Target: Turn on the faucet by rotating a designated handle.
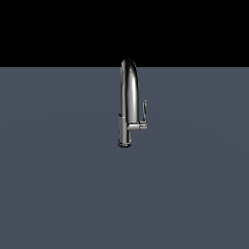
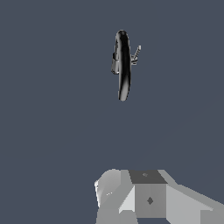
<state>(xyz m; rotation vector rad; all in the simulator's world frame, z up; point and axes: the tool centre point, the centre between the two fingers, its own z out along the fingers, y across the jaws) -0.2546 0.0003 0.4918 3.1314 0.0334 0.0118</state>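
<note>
The faucet (image 1: 129,92) is a tall chrome gooseneck tap. It stands upright on the grey floor (image 1: 58,185) in the middle of the exterior view, on a dark cylindrical base (image 1: 124,135). The handle (image 1: 144,110) is a thin chrome lever that points up from a short stub on the exterior view's right side of the body. In the wrist view the faucet (image 2: 123,65) is seen from above and far off, with the handle (image 2: 136,54) beside it. Pale blocky parts of my gripper (image 2: 144,197) fill the picture's edge. Its fingertips cannot be made out. The arm does not show in the exterior view.
A flat grey floor (image 2: 52,131) spreads around the faucet. A black background lies behind it in the exterior view.
</note>
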